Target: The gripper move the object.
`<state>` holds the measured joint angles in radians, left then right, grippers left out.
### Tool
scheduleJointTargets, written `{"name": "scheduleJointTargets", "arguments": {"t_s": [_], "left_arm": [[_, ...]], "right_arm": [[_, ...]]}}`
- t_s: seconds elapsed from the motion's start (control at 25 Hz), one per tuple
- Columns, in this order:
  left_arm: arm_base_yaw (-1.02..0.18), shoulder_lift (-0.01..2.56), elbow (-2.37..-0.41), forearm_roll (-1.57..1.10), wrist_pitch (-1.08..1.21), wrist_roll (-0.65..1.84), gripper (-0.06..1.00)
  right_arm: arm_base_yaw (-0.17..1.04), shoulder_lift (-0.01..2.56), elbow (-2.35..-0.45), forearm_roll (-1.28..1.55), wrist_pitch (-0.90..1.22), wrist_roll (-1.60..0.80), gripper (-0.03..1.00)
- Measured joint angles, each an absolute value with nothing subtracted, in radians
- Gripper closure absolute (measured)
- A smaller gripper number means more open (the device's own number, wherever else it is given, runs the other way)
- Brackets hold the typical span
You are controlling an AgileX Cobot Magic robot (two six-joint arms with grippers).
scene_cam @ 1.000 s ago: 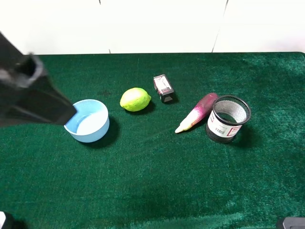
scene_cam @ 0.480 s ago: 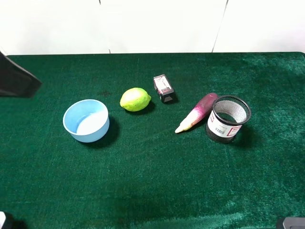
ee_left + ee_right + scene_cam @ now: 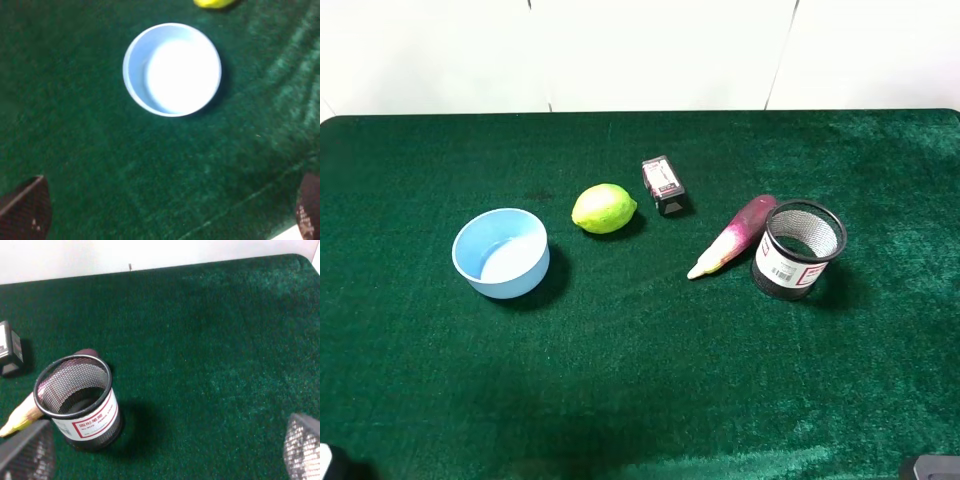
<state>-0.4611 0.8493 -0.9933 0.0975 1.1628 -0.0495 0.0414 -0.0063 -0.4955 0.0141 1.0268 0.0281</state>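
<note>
The black wire-mesh cup [image 3: 797, 249] with a white label stands upright at the right of the green table; it also shows in the right wrist view [image 3: 79, 401]. My right gripper [image 3: 165, 450] is open and empty, its fingertips [image 3: 25, 452] wide apart, well back from the cup. My left gripper [image 3: 165, 212] is open and empty, above the cloth short of the light blue bowl [image 3: 172, 69]. Neither gripper shows in the exterior high view.
A light blue bowl [image 3: 501, 252] sits at the left. A lime [image 3: 604, 208], a small dark box [image 3: 663, 185] and a pink-and-white radish-like item [image 3: 732, 236] lie mid-table, the radish touching the cup's left side. A white wall runs behind the table's far edge.
The left arm, which was over the bowl's left side, has drawn back to the left and out of the exterior high view. The objects have not moved.
</note>
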Motion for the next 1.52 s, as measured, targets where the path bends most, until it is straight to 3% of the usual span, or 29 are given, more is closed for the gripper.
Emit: {"name": "scheduleJointTargets", "arguments": {"t_s": [0.36, 0.76, 1.12, 1.52], "left_arm": [[-0.214, 0.482, -0.763, 0.097, 1.161, -0.042, -0.05], [-0.043, 0.157, -0.545, 0.068, 1.130, -0.042, -0.05], [-0.027, 0.001, -0.501, 0.041, 1.065, -0.038, -0.05], [-0.027, -0.006, -0.501, 0.031, 1.064, -0.014, -0.05]], "right_arm": [[0.041, -0.006, -0.495, 0.014, 1.027, 0.028, 0.27], [0.041, -0.006, -0.495, 0.014, 1.027, 0.028, 0.27], [0.041, -0.006, -0.495, 0.014, 1.027, 0.028, 0.27], [0.041, -0.006, -0.495, 0.014, 1.027, 0.028, 0.27]]}}
